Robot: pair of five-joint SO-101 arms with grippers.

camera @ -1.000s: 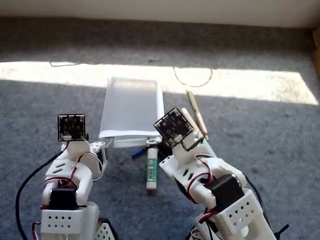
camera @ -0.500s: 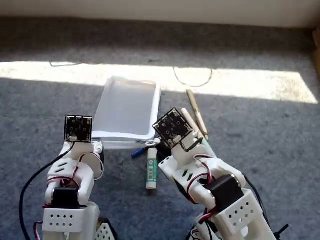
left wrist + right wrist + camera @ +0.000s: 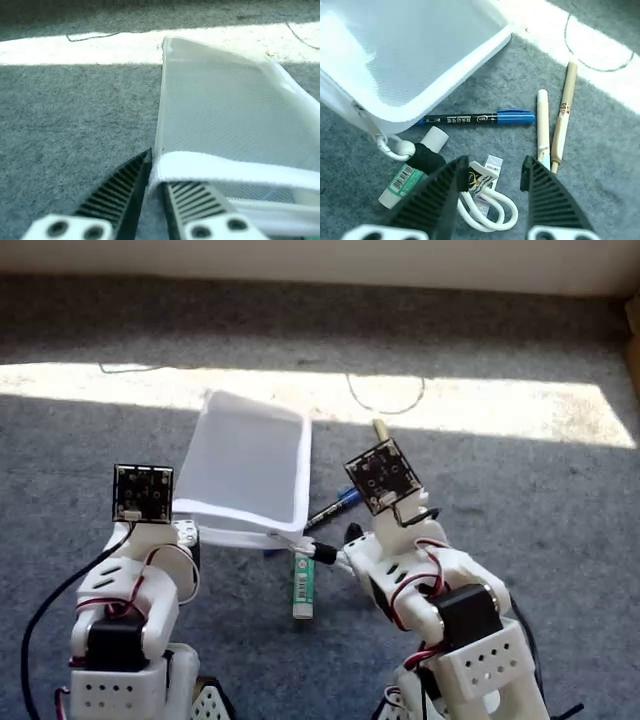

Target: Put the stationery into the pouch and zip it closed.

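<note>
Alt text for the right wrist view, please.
The right gripper hangs open over grey carpet strewn with a blue marker, two pale pens, a glue stick and a white looped cord. The white mesh pouch lies just beyond them.

White mesh pouch (image 3: 250, 460), black marker (image 3: 465, 119) (blue-capped).

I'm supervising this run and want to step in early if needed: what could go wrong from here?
1. The left tool pinches only a corner of the pouch; the rim could slip out and the mouth sag shut.
2. The open right tool hovers above a white cord loop beside the glue stick; closing there may snag the cord instead of stationery.
</note>
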